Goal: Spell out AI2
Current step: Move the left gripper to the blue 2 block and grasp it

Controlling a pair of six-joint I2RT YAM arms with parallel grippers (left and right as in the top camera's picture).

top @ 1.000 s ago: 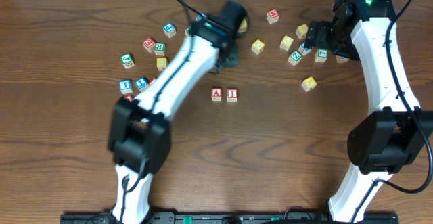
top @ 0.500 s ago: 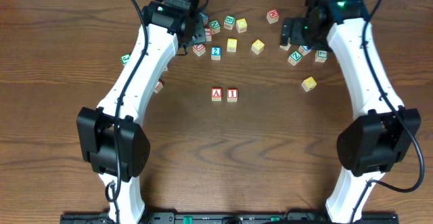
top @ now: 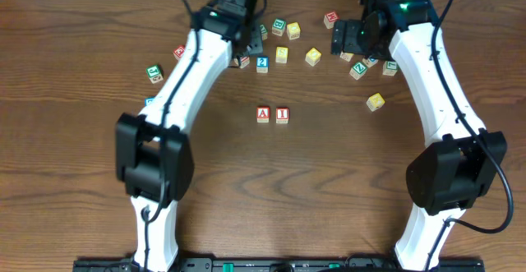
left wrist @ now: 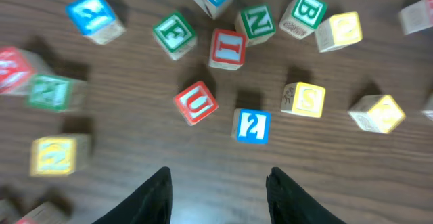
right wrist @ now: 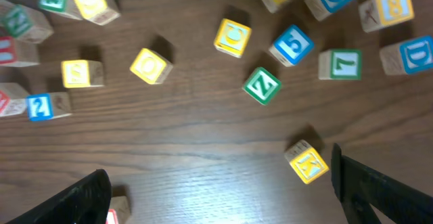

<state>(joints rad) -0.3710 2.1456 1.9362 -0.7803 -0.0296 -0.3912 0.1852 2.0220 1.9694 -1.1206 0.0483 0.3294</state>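
The red A block and the red I block stand side by side in the middle of the table. The blue 2 block lies among the far blocks; it also shows in the left wrist view and in the right wrist view. My left gripper is open and empty, above bare wood just short of the 2 block. My right gripper is open wide and empty, with a yellow block near its right finger.
Many letter and number blocks are scattered along the far side: a red U, a red I, a green F, a yellow S, a green Z, a blue 5. A yellow block lies apart at right.
My left arm has moved a little farther back over the far block cluster and shifted slightly left. My right gripper has moved left and a little farther back.
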